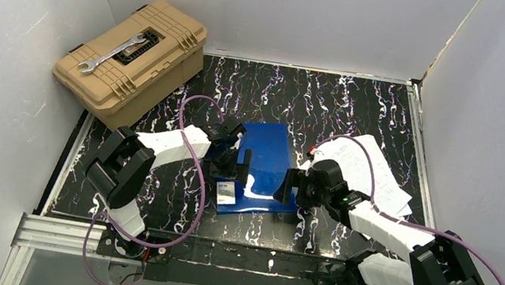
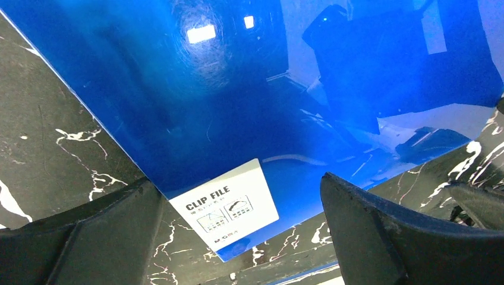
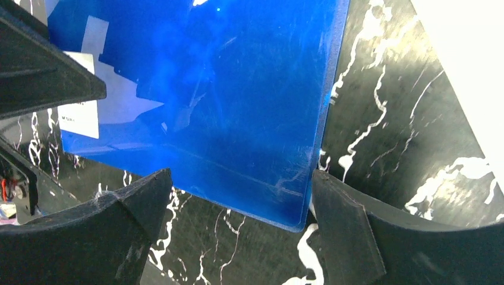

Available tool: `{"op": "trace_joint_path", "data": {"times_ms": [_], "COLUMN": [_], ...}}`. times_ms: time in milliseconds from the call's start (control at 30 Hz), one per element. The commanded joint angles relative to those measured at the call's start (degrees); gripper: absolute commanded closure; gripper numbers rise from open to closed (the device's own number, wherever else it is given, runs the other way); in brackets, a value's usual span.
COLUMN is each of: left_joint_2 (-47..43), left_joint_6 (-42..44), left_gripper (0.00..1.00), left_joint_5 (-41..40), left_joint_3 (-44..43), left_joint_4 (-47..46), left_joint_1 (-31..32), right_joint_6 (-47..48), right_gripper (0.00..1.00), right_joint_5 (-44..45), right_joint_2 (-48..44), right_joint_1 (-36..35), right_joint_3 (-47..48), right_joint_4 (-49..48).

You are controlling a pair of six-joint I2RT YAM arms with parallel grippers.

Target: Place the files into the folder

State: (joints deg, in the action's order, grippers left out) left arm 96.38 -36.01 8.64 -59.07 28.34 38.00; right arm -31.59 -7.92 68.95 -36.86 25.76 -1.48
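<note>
The blue folder (image 1: 265,161) lies closed and flat on the black marbled table, its white label (image 1: 226,194) at the near left corner. My left gripper (image 1: 232,162) is open over the folder's left edge, jaws either side of the label corner (image 2: 229,205), touching nothing. My right gripper (image 1: 296,188) is open at the folder's near right corner (image 3: 285,208), which sits between its jaws. The files (image 1: 367,172), white printed sheets, lie on the table right of the folder, partly under my right arm. A bright white patch at the right wrist view's edge is probably a sheet (image 3: 469,65).
A tan toolbox (image 1: 132,58) with a silver wrench (image 1: 112,54) on its lid stands at the back left. White walls enclose the table on three sides. The metal rail (image 1: 216,255) runs along the near edge.
</note>
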Motion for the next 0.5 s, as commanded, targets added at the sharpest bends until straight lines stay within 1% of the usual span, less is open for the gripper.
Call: {"op": "trace_joint_path", "data": {"times_ms": [0,167,300,400,467], "left_joint_2": [-0.08,-1.01,-2.48,-3.85,-4.84], "left_joint_6": [-0.53,-1.61,-1.95,-1.60,-1.05], "left_gripper": [0.02,0.02,0.02,0.02,0.02], "left_joint_5": [3.47,4.75,4.56,3.41,1.04], "left_joint_3": [0.71,3.51,5.89,7.29,7.39], "left_joint_4": [-3.20,-5.72,-7.58,-6.91,-4.93], "left_joint_1": [3.32,6.07,8.18,8.30,8.32], "right_joint_6": [-5.41,-8.55,-10.15,-10.36,-9.98], "right_gripper": [0.05,0.05,0.05,0.05,0.04], "right_joint_5": [0.34,3.31,5.49,7.46,11.08], "right_joint_2": [-2.28,-8.29,-13.00,-15.13,-16.04], "right_joint_1": [-4.45,-6.75,-7.30,-7.27,-7.28], "right_joint_3": [-4.55,-6.39,-7.16,-6.36,-4.74], "right_joint_4": [8.59,12.19,15.40,18.59,21.27]}}
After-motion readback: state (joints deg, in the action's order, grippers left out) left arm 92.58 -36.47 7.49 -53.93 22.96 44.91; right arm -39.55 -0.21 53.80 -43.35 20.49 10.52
